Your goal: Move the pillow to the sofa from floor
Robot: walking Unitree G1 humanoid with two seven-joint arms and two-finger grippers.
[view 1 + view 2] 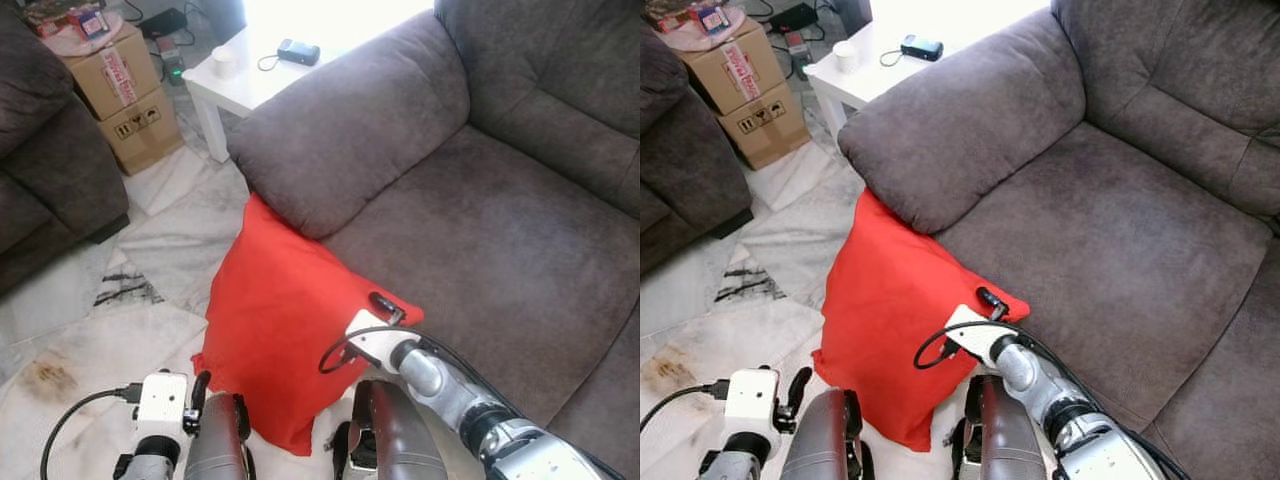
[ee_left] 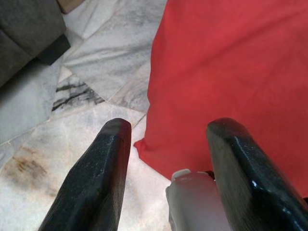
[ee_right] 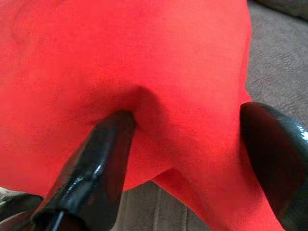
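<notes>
Marble floor (image 1: 150,240) by the sofa (image 1: 480,250) edge — right gripper (image 3: 187,144), jaws spread, straddles the pillow (image 1: 290,320) corner, unpinched; left gripper (image 2: 168,163) open; closing comes next.

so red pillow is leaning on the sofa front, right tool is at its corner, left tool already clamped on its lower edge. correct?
Not quite. The left tool is not clamped: the left wrist view shows its fingers apart above the marble floor, beside the red pillow edge. The rest holds: the pillow leans on the sofa front, and the right tool straddles its corner, one finger pressing in.
</notes>
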